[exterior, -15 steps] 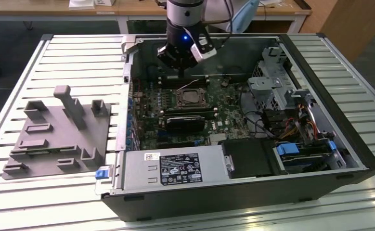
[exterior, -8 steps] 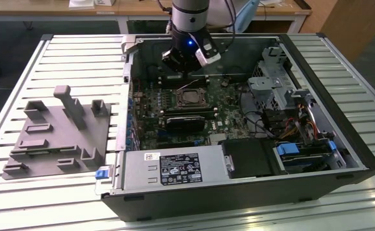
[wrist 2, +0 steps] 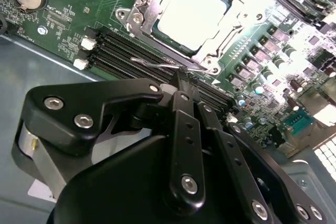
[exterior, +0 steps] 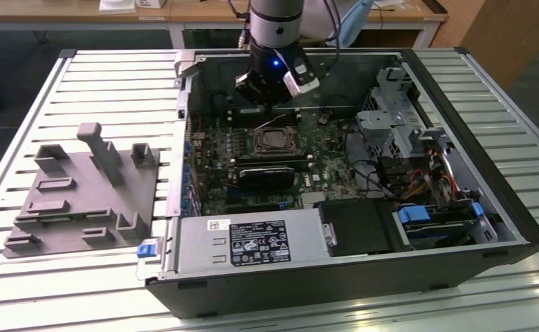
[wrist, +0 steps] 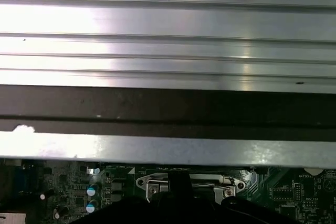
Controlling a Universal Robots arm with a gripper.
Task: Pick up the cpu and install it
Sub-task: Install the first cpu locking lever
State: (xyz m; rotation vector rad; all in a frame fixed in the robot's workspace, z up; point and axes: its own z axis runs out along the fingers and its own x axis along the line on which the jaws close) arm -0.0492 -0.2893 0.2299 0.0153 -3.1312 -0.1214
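The cpu (wrist 2: pixel 191 11), a flat square chip with a shiny silver top, lies inside the metal-framed socket (wrist 2: pixel 137 13) on the green motherboard. In the exterior view the socket (exterior: pixel 271 140) is in the middle of the open computer case. My gripper (exterior: pixel 261 104) hangs inside the case just behind the socket, toward the back wall. Its black fingers (wrist 2: pixel 185 124) meet at the tips in the second wrist view, shut with nothing held. The tips (wrist 2: pixel 178 77) are right at a thin wire lever (wrist 2: pixel 152 62) along the socket's edge; whether they touch is unclear. The socket frame (wrist: pixel 184 183) also appears in the first wrist view.
The open case (exterior: pixel 490 173) lies on a slatted metal table (exterior: pixel 112 83). A grey fixture plate (exterior: pixel 84 197) with upright pegs sits at the exterior view's left. Memory slots (wrist 2: pixel 121 51) run beside the socket. A power supply (exterior: pixel 250 242), drive cages (exterior: pixel 389 117) and cables crowd the case.
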